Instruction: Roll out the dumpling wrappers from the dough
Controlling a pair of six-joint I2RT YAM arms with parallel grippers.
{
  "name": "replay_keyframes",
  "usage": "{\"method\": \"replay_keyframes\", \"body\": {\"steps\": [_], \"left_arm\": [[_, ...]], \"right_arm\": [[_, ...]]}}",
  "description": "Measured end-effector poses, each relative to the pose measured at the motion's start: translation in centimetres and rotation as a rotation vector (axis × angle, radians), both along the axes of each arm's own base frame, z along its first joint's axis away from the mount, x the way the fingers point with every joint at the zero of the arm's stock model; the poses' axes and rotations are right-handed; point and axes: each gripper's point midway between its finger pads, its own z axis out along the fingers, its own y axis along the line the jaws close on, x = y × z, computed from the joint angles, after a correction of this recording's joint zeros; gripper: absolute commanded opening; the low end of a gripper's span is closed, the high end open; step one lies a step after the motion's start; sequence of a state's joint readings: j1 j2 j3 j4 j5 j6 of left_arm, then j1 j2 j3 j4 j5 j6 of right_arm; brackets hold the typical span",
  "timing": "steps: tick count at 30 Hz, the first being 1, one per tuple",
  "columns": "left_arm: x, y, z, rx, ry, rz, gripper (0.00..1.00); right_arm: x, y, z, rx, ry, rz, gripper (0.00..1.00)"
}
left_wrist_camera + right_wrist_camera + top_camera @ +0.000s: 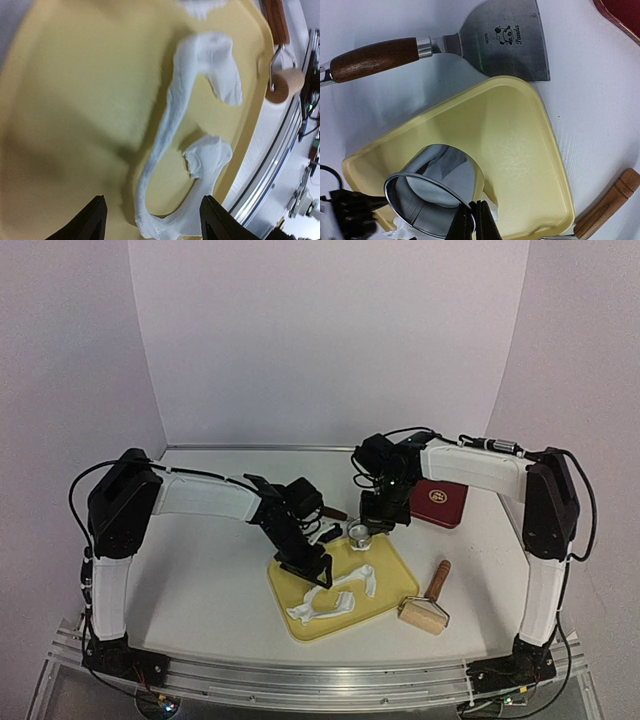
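Observation:
The dough lies on the yellow tray as a ragged white strip curling around a round gap. My left gripper hovers just above the strip's near end, open, with nothing between its fingers. My right gripper is shut on the rim of the steel ring cutter, which rests at the tray's far edge. A pale round patch shows inside the ring; I cannot tell if it is a dumpling wrapper. Scraps of white dough peek out beside the cutter.
A wooden roller with a handle lies right of the tray, also seen from the left wrist. A steel bench scraper with a wooden handle lies behind the tray. A dark red box sits at the back right.

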State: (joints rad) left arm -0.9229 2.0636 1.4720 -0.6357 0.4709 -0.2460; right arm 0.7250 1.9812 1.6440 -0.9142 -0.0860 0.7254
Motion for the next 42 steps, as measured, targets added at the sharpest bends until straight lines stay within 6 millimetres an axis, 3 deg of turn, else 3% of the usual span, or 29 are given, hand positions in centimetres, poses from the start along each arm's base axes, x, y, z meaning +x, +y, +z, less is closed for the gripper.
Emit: {"method": "replay_keyframes", "body": {"steps": [6,9,12,15,21,28,38,42], "left_arm": [[7.1,-1.4,5.1,-0.116,-0.076,0.193,0.74],[9.5,-2.6,7.5,-0.177,-0.091,0.248,0.75],[10.9,-4.2,8.5,-0.216,-0.106,0.266,0.75],[11.3,-4.9,7.6,-0.207,-0.098,0.269,0.74],[11.5,-5.0,2.8,-0.107,-0.051,0.278,0.73],[12.8,-4.7,1.0,-0.029,-0.086,0.292,0.73],[13.3,-4.6,1.5,-0.03,-0.128,0.288,0.8],[12.9,-4.5,4.7,-0.09,-0.165,0.268,0.84]], "right_arm": [[0.2,-0.1,-0.2,-0.011,-0.003,-0.003,0.0],[0.5,0.2,-0.4,-0.011,-0.004,-0.003,0.0],[1.0,0.6,-0.4,-0.008,-0.008,0.0,0.0],[1.3,0.9,-0.5,-0.006,-0.01,0.001,0.0],[1.9,1.5,-0.4,0.001,-0.018,0.008,0.0],[2.1,2.0,-0.9,0.002,-0.01,0.024,0.0],[2.2,1.6,-0.7,-0.015,-0.012,0.008,0.0],[2.9,-0.1,-0.8,-0.06,-0.021,-0.042,0.0]]}}
